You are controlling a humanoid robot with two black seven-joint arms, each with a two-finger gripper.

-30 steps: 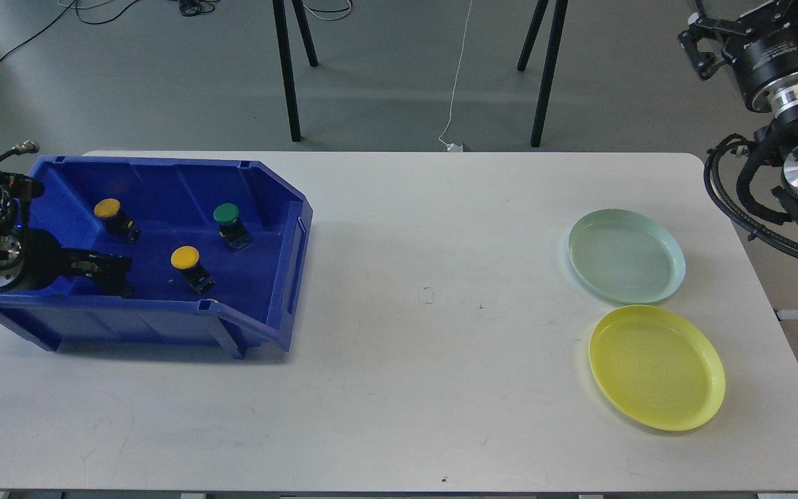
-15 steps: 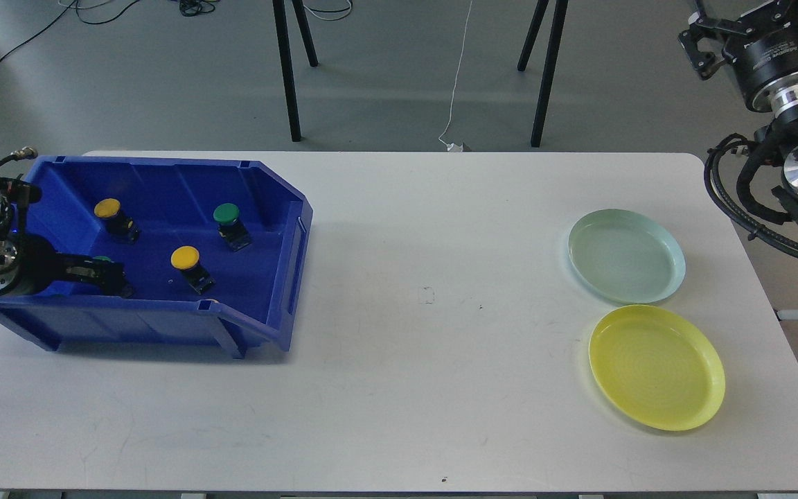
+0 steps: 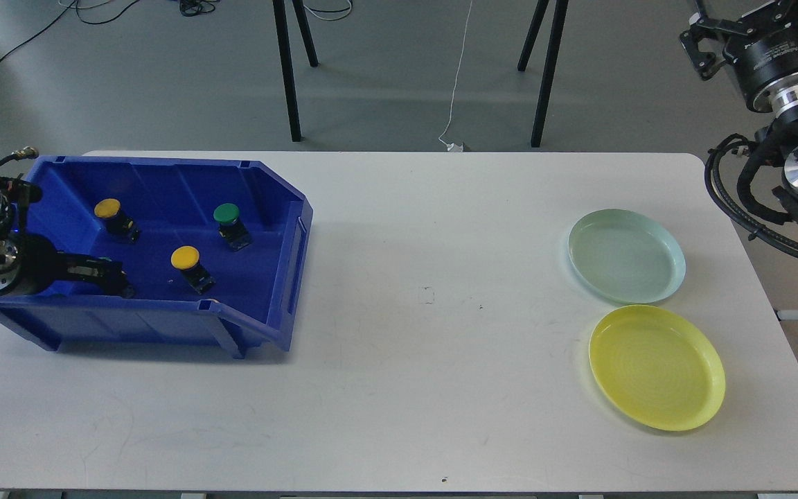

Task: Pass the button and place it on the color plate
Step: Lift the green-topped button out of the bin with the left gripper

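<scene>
Left gripper (image 3: 111,281) inside blue bin (image 3: 163,326), beside yellow button (image 3: 185,258).

- The left gripper (image 3: 111,277), inside the blue bin (image 3: 260,208), sits slightly lower than a second ago.
- A green button glimpsed at its fingers (image 3: 98,267) half a second ago is now hidden.
</scene>
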